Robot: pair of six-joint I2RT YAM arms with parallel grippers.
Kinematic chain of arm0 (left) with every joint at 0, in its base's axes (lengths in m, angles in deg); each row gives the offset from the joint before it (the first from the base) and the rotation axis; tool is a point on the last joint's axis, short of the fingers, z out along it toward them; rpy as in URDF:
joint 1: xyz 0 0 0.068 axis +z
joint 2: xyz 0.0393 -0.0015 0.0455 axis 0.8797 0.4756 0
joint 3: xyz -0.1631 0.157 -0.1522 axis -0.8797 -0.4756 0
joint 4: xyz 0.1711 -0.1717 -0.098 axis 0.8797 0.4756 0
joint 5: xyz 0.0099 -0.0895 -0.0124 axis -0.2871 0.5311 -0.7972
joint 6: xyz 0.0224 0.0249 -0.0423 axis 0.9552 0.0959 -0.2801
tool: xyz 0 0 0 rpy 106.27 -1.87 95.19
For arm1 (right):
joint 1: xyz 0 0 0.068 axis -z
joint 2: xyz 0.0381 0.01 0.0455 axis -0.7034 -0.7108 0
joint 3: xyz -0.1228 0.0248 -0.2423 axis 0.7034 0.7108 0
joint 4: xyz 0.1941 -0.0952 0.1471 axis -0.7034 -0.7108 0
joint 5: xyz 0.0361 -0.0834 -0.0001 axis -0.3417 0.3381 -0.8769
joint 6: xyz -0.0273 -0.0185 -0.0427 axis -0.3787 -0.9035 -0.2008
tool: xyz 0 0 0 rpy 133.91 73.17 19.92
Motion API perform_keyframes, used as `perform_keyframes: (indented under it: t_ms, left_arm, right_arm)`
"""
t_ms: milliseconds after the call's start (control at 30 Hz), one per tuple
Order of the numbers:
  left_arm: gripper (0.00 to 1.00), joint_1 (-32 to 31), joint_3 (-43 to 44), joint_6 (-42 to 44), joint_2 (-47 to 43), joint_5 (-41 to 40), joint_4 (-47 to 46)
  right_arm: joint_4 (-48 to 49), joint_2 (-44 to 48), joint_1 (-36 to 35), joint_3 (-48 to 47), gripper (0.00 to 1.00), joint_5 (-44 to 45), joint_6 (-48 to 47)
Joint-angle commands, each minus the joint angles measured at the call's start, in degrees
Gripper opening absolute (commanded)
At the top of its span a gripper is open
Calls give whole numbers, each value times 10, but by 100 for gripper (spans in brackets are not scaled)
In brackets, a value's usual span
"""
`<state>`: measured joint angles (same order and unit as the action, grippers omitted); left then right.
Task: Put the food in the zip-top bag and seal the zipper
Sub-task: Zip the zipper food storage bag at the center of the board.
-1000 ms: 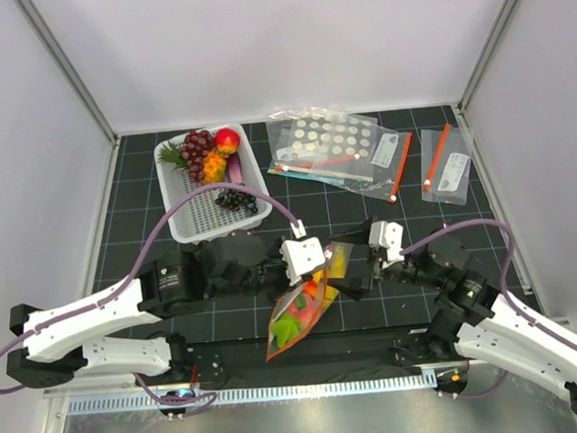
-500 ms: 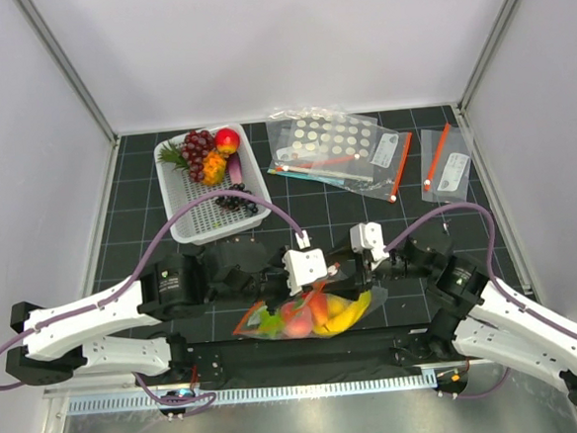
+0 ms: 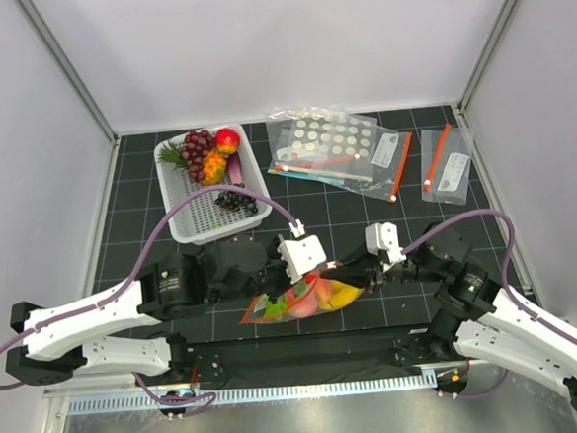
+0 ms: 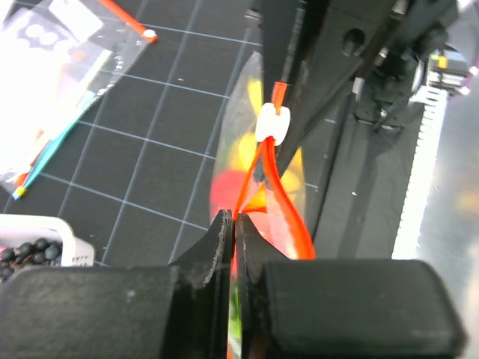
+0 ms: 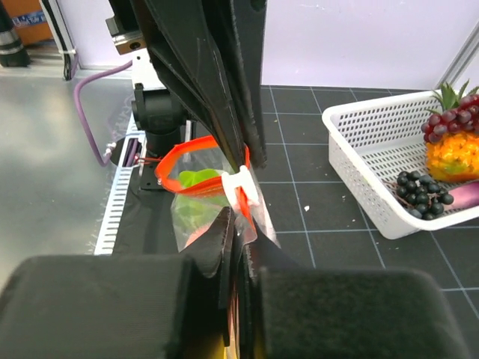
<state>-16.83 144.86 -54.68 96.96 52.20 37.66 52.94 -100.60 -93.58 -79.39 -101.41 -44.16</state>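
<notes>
Top external view showed the bag (image 3: 299, 300) strung between the two arms near the front edge of the bench (image 3: 318, 214), with the food (image 3: 319, 296) already inside as a jumble of yellow, green, red and orange; whether the bag touched the bench could not be told. Left wrist view showed the left jaws pinched tight on the zipper (image 4: 278, 196), whose two tracks parted into an open loop and met again at the white slider (image 4: 272, 123). In the right wrist view the right jaws were clamped on the bag's edge just behind that slider. The mouth therefore looked open from the slider to the left jaws, and the step in hand was judged to be the sealing. To do it well, the left grip would serve as the anchor, and the strip would need pulling taut and straight so the loop flattened. The slider could then be run along toward the left jaws. The right jaws seemed to hold film rather than the slider itself, so they might have to bear against it. The left fingertips sat on the track and could stop the slider short of the end, and food bulging near the mouth could snag it. Farther back stood the basket (image 3: 202, 221) with toy fruit (image 3: 210, 155), the dotted bag (image 3: 330, 134) and the labelled bags (image 3: 449, 171), all well apart from the work.
</notes>
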Motion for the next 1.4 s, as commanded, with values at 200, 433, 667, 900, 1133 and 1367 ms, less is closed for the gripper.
perform_keyframes:
  t_ms: [200,433,667,900,1133,1367]
  left_arm:
    - [53,-3,-39,-3,-71,-23,-104]
    - [65,-3,-73,6,-81,50,-158]
    - [61,-3,-56,13,-21,42,-170]
    - [46,-3,-50,19,-2,29,-168]
    - [31,-3,-63,18,-29,29,-182]
    - [24,-3,-73,17,-41,31,-193]
  right_arm:
    - [38,-17,-1,-10,1,35,40]
    - [27,-61,-1,-34,1,23,53]
    - [34,-49,0,-27,1,0,53]
    - [37,-38,-1,-21,1,-15,50]
    - [36,-43,-1,-23,1,-24,49]
    - [33,-44,-2,-23,1,-28,48]
